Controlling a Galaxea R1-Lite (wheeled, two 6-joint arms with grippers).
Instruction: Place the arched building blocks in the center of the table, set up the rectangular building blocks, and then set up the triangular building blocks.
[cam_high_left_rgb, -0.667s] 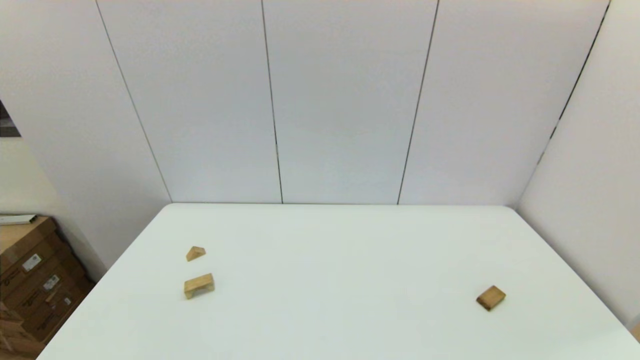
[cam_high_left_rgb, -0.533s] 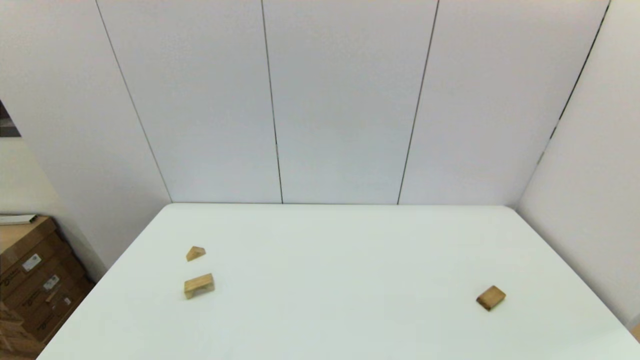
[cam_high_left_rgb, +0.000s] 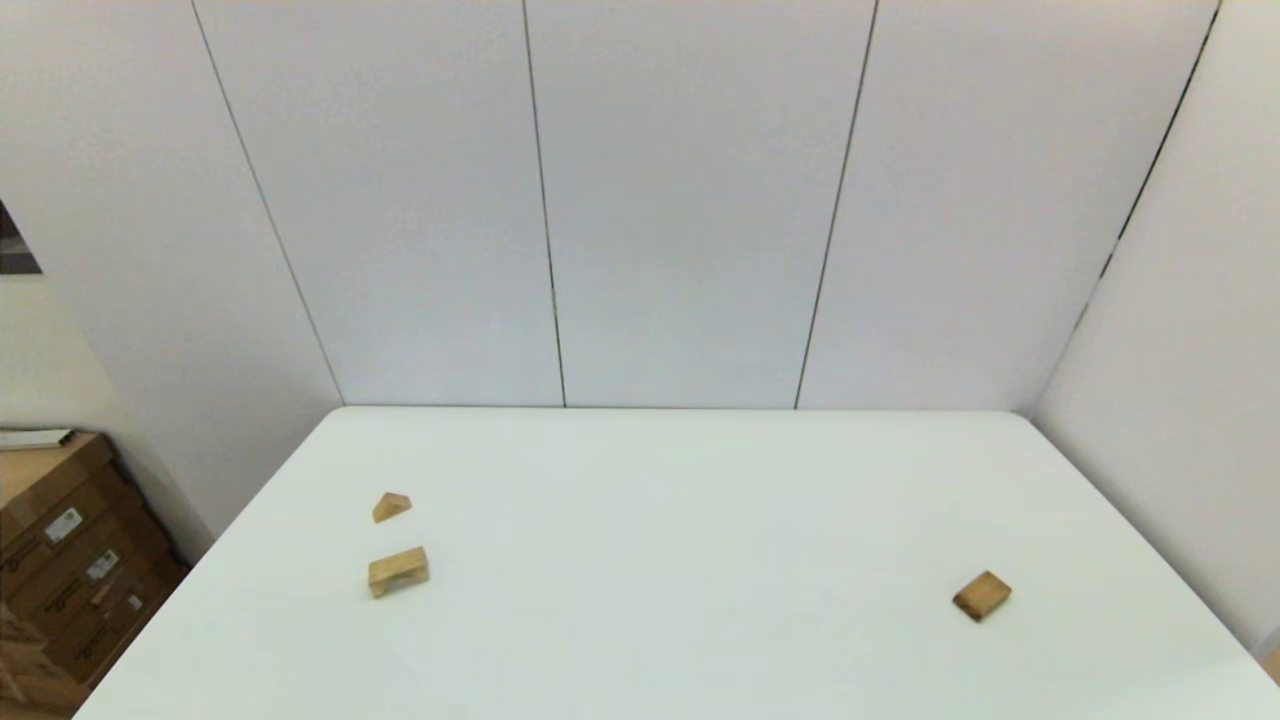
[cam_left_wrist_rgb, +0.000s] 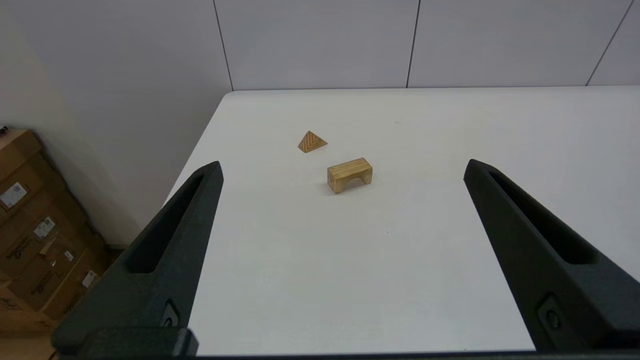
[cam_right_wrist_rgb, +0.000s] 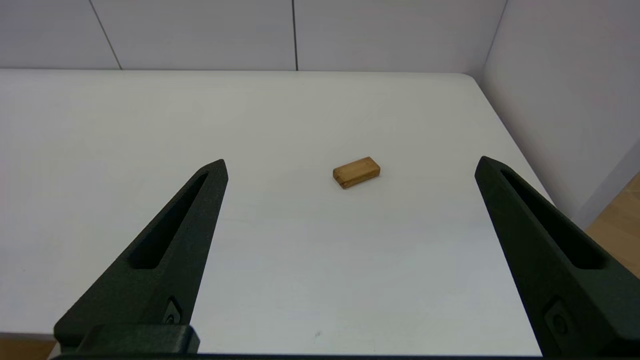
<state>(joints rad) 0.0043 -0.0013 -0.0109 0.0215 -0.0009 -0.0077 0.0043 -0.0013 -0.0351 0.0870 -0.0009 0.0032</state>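
Note:
The arched block (cam_high_left_rgb: 398, 571) (cam_left_wrist_rgb: 350, 174) stands on its two legs at the table's left side. Just behind it lies the small triangular block (cam_high_left_rgb: 391, 506) (cam_left_wrist_rgb: 312, 142). The rectangular block (cam_high_left_rgb: 981, 595) (cam_right_wrist_rgb: 356, 171) lies flat on the right side of the white table (cam_high_left_rgb: 680, 560). Neither arm shows in the head view. My left gripper (cam_left_wrist_rgb: 342, 167) hangs open near the table's front edge, well short of the arched block. My right gripper (cam_right_wrist_rgb: 351, 165) is open too, back from the rectangular block, nothing between its fingers.
Stacked cardboard boxes (cam_high_left_rgb: 70, 560) (cam_left_wrist_rgb: 35, 225) stand on the floor off the table's left edge. White wall panels (cam_high_left_rgb: 690, 220) close the back and the right side.

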